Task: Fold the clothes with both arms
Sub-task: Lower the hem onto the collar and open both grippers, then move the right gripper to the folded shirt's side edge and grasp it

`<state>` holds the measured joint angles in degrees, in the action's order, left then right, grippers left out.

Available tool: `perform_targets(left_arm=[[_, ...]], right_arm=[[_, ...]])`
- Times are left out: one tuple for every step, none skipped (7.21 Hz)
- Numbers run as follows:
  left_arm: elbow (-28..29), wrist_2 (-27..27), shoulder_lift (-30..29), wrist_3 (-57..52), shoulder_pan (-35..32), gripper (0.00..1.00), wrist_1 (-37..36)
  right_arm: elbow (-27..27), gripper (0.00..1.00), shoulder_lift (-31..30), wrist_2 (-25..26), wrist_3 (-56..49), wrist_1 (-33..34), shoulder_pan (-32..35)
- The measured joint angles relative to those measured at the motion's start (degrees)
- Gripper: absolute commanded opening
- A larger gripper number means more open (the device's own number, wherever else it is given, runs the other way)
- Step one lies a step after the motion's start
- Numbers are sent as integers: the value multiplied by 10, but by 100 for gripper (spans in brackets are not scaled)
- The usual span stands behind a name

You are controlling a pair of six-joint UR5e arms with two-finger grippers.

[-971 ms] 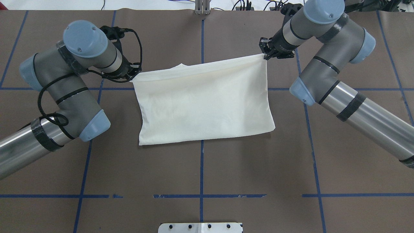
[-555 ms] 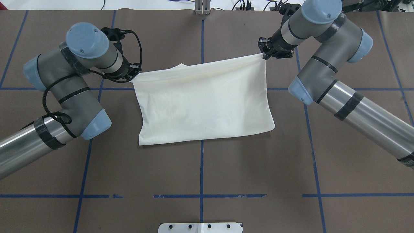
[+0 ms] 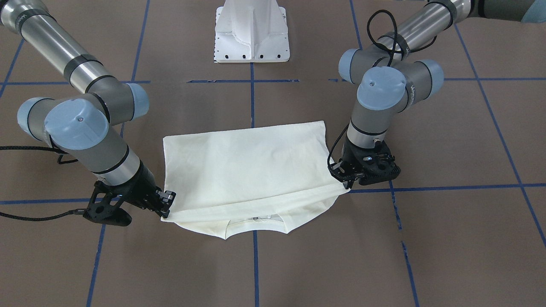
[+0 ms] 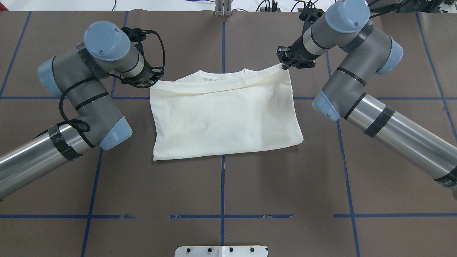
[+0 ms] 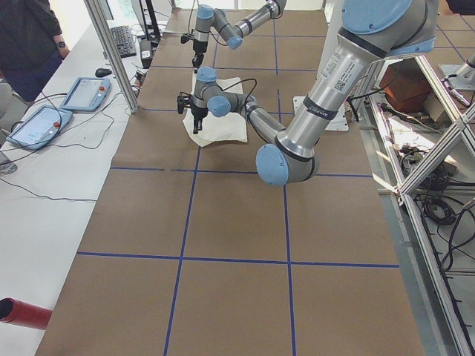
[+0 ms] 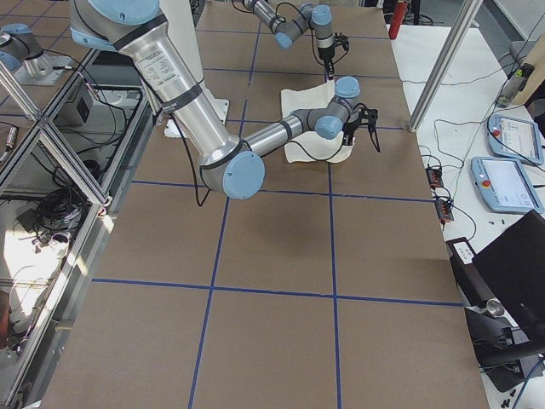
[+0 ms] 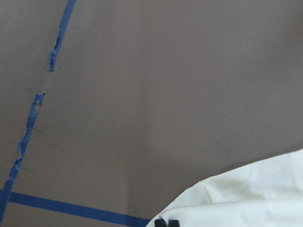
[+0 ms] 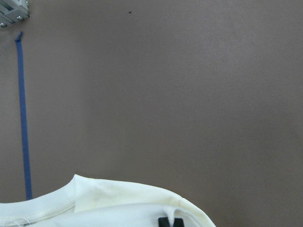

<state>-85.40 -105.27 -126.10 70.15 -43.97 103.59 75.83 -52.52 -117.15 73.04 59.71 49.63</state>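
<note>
Brown table top [image 4: 285,185] w/ grid of blue tape lines [image 4: 53,216]. White base plate [image 3: 251,32] at top centre of front view. Left side view: white bench [image 5: 59,222] along left edge w/ two tablet-like pendants [image 5: 85,93] & keyboard [image 5: 122,41]; person [image 5: 30,33] upper left; red cylinder [image 5: 22,313] lower left.

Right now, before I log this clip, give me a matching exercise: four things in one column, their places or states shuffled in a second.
1 left gripper
2 right gripper
3 neckline
4 white base

a beyond the folded edge, far side
b shut on T-shirt corner, overhead view's right
c robot's table edge, apart from cloth
d shut on T-shirt corner, overhead view's left

Pairs: 1-d, 2-b, 3-a, 4-c
</note>
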Motion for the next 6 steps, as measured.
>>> perform_targets(left_arm=[[1,2,-3,-1,0,100,0],[-1,6,-6,-1,-1,100,-2],[-5,7,-7,-1,-2,100,-4],[-18,7,-6,-1,-3,100,-7],[-39,6,-2,-1,-4,100,-14],[-63,5,2,0,-4,100,-30]], right_arm=[[0,100,-2,0,1,-5,-1],[1,100,-3,-2,-4,-7,0],[4,100,-4,-7,-11,-7,2],[19,100,-11,-14,-14,-5,3],[53,100,-38,-20,-13,2,-1],[104,100,-87,-22,-10,6,-12]])
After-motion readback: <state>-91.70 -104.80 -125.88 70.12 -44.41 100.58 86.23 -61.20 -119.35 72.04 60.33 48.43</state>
